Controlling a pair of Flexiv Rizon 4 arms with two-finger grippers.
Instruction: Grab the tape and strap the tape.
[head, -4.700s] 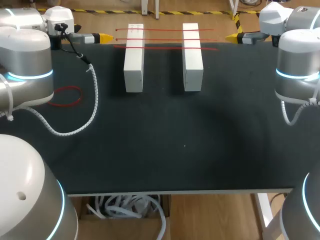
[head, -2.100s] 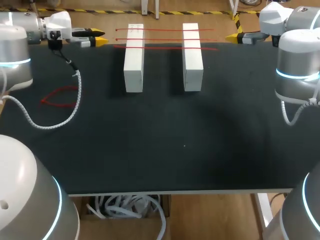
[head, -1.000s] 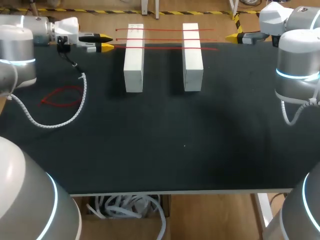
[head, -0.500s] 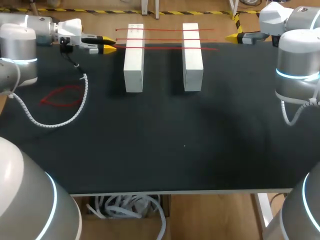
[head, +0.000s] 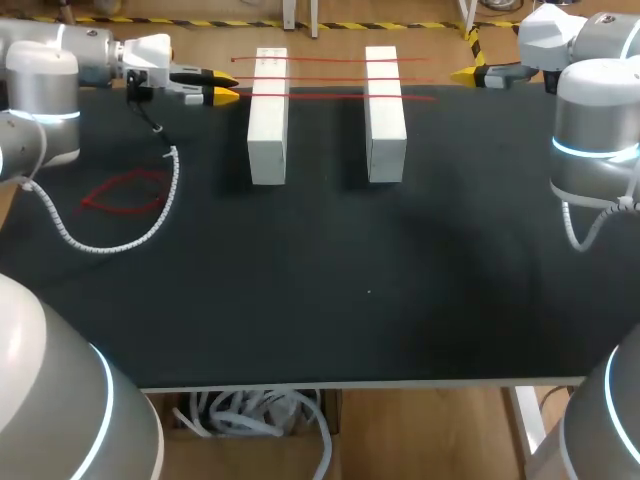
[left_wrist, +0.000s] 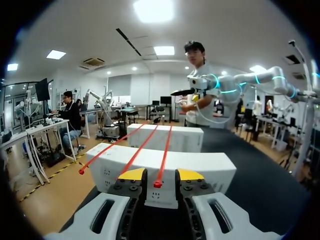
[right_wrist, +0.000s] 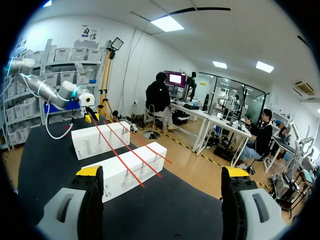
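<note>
The black surface (head: 400, 300) carries two white blocks, and the left block (head: 268, 120) serves as the marker for everything here. The right block (head: 385, 115) stands parallel beside it, on the side away from my left arm. The left gripper (head: 228, 87) hangs level just off the left block's outer face, its fingers (left_wrist: 132, 174) apart. The right gripper (head: 462, 73) waits well past the right block, fingers spread wide on nothing. Three red tapes bridge the left block's top and run on across the right one. The near tape (head: 330, 96) (the one closest to my base) ends just beyond the left block. Its tip sits between the left fingers but is not pinched, as far as the wrist view shows.

The biggest risk, I judge, is closing on too little. The tape is thin and only its tip lies between the fingers, so it may slip out or flick aside. Pushing further in could knock the left block and shift all three tapes. A pull before the grip is firm would drag the tape off the blocks. The neighbouring tape (head: 330, 79) lies close and could get caught as well.
</note>
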